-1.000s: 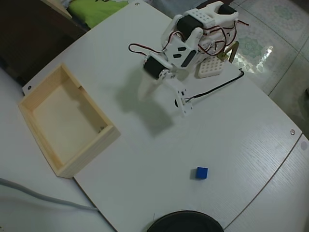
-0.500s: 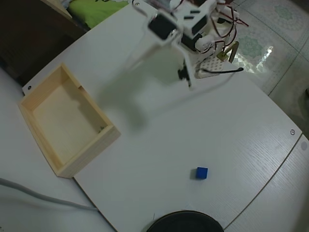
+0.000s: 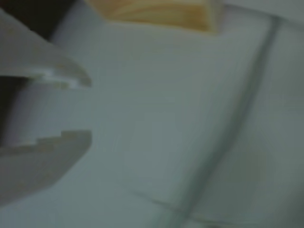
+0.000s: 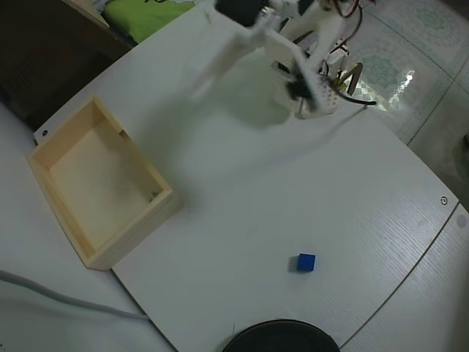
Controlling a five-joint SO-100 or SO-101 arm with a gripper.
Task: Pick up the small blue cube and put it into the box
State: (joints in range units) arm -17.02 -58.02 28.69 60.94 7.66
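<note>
We see the arm raised above the far side of the white table [image 4: 242, 220], its gripper [image 3: 83, 109] empty: in the wrist view the two fingertips stand a little apart with only bare tabletop between them, nothing held. In the overhead view the gripper [image 4: 205, 81] is smeared by motion blur, so we take its exact pose there as uncertain. The small blue cube [image 4: 306, 262] sits alone on the table, well away from the gripper, toward the near edge and clear of everything else. The box [image 4: 99, 183] lies off to the gripper's other side, open-topped and empty as far as we can make out; only a corner of the box [image 3: 156, 14] shows at the top of the wrist view. The cube does not appear in the wrist view at all. We judge the task to be at its very start, the reach toward the cube not yet made. The next move calls for swinging the arm across toward the cube, bringing the gripper down over it with the fingers spread wide enough to straddle it, then closing.
</note>
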